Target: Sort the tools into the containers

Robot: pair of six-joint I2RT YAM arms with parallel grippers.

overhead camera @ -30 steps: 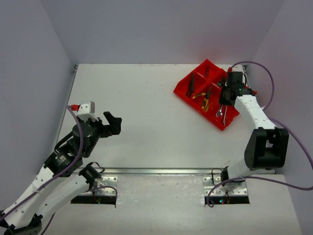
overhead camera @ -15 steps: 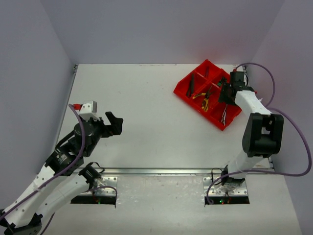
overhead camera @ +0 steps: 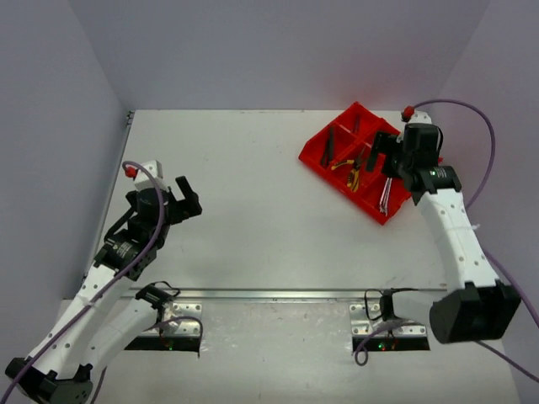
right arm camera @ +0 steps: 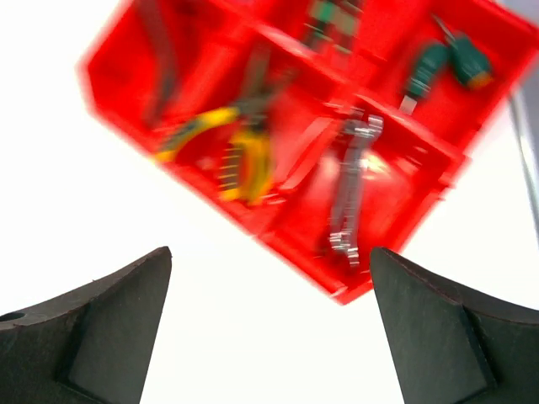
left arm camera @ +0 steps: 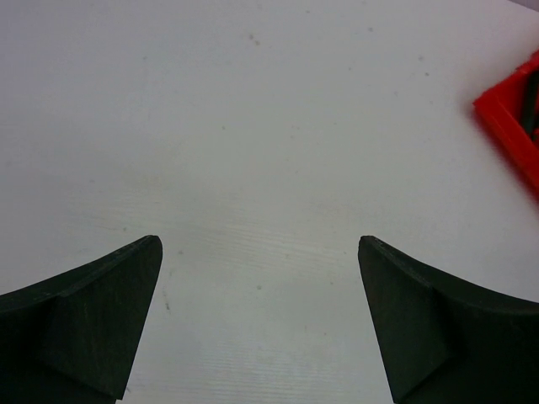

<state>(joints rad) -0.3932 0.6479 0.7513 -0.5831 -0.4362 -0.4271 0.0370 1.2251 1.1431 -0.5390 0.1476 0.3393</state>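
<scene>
Above the near-right side of the red divided tray [overhead camera: 312, 158], the right gripper [overhead camera: 386, 157] hangs with its two dark fingers [right arm camera: 93, 337] spread wide and nothing between them. The tray sits at an angle on the white table [overhead camera: 253, 219], one corner turned toward the arm bases.

Right wrist view (motion-blurred): the tray fills the upper part of the picture.
- Silver open-end wrenches [right arm camera: 349, 198] lie lengthwise in the tray's compartment nearest the right gripper, at the tray's near corner.
- Yellow-handled pliers [right arm camera: 223, 147] lie in the compartment just left of the wrenches, across one dividing wall.
- A green-handled screwdriver [right arm camera: 442, 63] lies in the compartment beyond the wrenches.
- Long dark tools [right arm camera: 160, 59] lie in the compartment at the tray's left end. Blur hides what kind they are.
- The contents of the tray's farthest compartment are too blurred to name.

Top view: the left gripper [overhead camera: 184, 202] is well apart from the tray, to the tray's left and nearer the arm bases, above the table.

Left wrist view: the left gripper's fingers [left arm camera: 93, 328] stand wide apart and hold nothing, with table surface showing between them. One corner of the tray appears at the right edge of this view.
</scene>
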